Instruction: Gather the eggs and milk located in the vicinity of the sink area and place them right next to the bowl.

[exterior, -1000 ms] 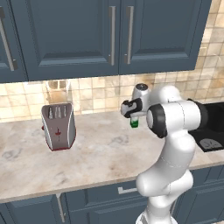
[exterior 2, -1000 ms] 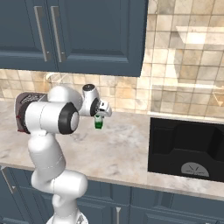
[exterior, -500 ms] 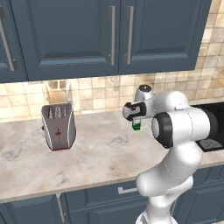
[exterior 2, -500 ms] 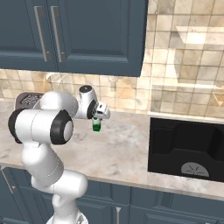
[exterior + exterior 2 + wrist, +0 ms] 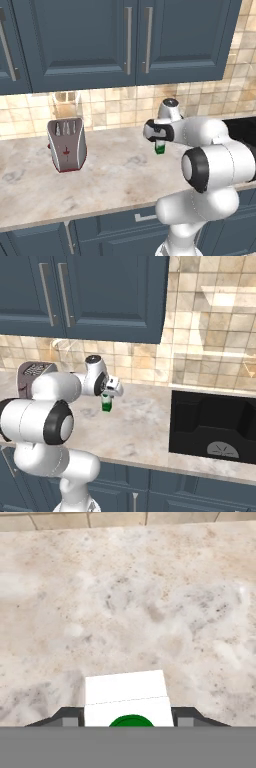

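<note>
The arm's elbow has swung round toward the camera, while the milk carton (image 5: 160, 147) has barely shifted, still up in the air above the marble counter (image 5: 115, 170). The gripper (image 5: 128, 718) has its jaws clamped on the white carton with the green cap, fingers (image 5: 67, 716) pressed to its sides. Landmark: the toaster (image 5: 66, 145) sits well left of the carton, the black sink (image 5: 215, 426) well right.
</note>
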